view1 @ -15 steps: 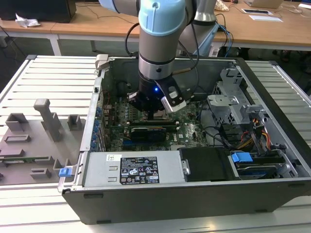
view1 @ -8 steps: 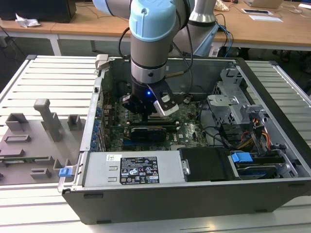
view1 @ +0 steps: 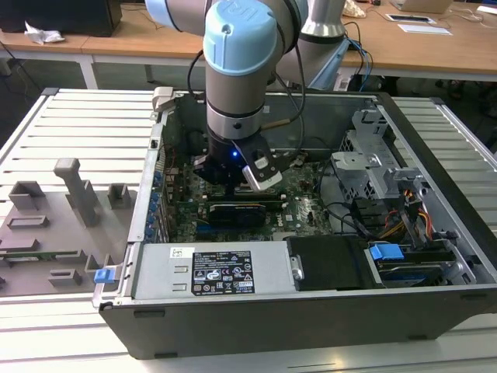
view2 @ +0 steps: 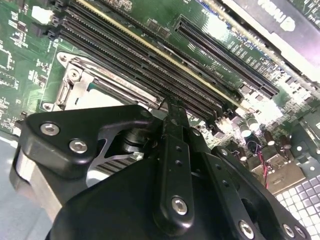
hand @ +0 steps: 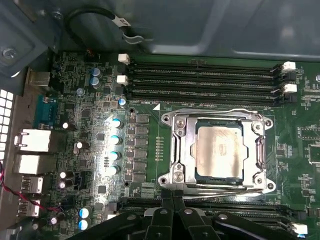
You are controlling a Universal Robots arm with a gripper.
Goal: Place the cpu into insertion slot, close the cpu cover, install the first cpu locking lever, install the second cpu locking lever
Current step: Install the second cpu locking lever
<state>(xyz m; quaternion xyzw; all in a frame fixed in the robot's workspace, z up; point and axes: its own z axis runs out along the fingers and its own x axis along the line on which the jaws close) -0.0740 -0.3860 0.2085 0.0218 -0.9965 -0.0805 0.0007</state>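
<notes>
With the cpu (hand: 218,151) seated under the closed cpu cover (hand: 184,150) right of centre, the clenched, empty hand (hand: 173,196) should press each lever down squarely

The arm (view1: 237,62) reaches steeply downward, its pale blue joint cap facing the exterior view's camera and the silver wrist section hanging straight below it. A small blue light glows on the black wrist housing (view1: 231,159). In both wrist views the gripper (hand: 174,196) points down, its two black fingers (view2: 175,150) pressed flat together so that no gap shows between them, with the linkage bars (hand: 235,225) folded in alongside.
</notes>
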